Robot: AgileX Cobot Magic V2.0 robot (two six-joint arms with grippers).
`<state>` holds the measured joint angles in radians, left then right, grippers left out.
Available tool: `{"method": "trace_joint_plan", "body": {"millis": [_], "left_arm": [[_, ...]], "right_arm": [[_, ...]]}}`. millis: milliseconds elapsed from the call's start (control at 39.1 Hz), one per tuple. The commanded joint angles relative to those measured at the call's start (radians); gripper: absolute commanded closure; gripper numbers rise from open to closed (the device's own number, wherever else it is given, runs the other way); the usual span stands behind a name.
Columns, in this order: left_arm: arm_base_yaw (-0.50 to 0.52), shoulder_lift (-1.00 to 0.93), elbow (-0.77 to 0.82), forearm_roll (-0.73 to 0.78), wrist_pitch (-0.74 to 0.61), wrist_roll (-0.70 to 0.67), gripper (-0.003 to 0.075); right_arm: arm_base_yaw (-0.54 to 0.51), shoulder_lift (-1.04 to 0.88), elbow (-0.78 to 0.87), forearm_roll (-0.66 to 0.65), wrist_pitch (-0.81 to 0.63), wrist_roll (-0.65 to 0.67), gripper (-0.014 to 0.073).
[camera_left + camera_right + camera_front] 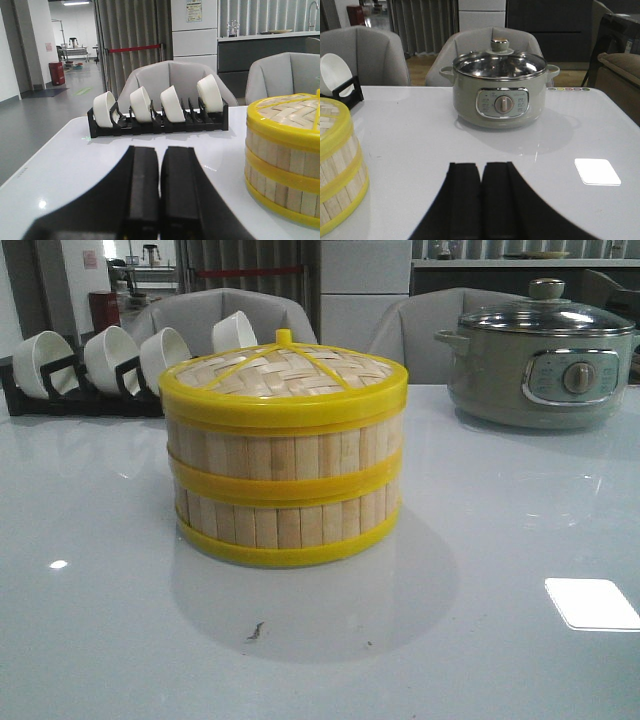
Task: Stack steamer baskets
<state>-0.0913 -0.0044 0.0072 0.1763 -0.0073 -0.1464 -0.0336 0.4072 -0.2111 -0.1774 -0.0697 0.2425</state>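
On my left wrist feed the left gripper (160,190) has its two black fingers pressed flat together, nothing between them, hovering low over the white table (65,165). My right wrist feed shows the same for the right gripper (481,200): fingers closed against each other, empty, above bare tabletop.

Neither gripper touches the steamer baskets (285,485). From the front I see them stacked one on the other at the middle of the table, slats upright, yellow rims meeting in a band at mid-height. The woven lid (285,375) sits on top, level, knob up. The stack shows at the edge of both wrist feeds, off to the side of each gripper and apart from it.

Beyond the left gripper, at the far table edge, a black dish rack (157,122) holds four white bowls (172,102) on edge. Beyond the right gripper stands a grey-green electric pot (502,92) with glass lid and front dial, well apart from the stack
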Motion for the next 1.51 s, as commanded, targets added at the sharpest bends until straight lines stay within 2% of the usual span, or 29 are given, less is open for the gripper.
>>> {"method": "trace_joint_plan", "body": {"millis": [0, 307, 384, 614, 1178, 1254, 1382, 1485], "left_arm": [[0.000, -0.015, 0.002, -0.003, -0.092, 0.001, 0.0629], [0.000, -0.015, 0.002, -0.003, -0.092, 0.001, 0.0629], [0.000, -0.015, 0.002, -0.003, -0.092, 0.001, 0.0629], [0.000, -0.015, 0.002, -0.003, -0.092, 0.001, 0.0629], [0.000, -0.014, 0.002, -0.003, -0.092, 0.001, 0.0629], [0.000, -0.014, 0.002, -0.003, -0.092, 0.001, 0.0629], [0.000, -0.014, 0.002, -0.003, -0.092, 0.001, 0.0629], [0.000, -0.014, 0.002, -0.003, -0.092, 0.001, 0.0629]], "right_arm": [[-0.009, -0.036, 0.015, 0.005, -0.080, 0.012, 0.0526], [-0.009, -0.283, 0.230, 0.080, -0.078, 0.026, 0.0526], [-0.009, -0.343, 0.226, 0.080, 0.001, 0.027, 0.0526], [-0.009, -0.435, 0.226, 0.080, 0.087, 0.027, 0.0526], [-0.009, -0.439, 0.227, 0.085, 0.102, 0.026, 0.0526], [-0.009, -0.439, 0.227, 0.115, 0.101, -0.015, 0.0526], [-0.009, -0.439, 0.227, 0.239, 0.099, -0.191, 0.0526], [-0.009, -0.439, 0.227, 0.253, 0.091, -0.209, 0.0526]]}}
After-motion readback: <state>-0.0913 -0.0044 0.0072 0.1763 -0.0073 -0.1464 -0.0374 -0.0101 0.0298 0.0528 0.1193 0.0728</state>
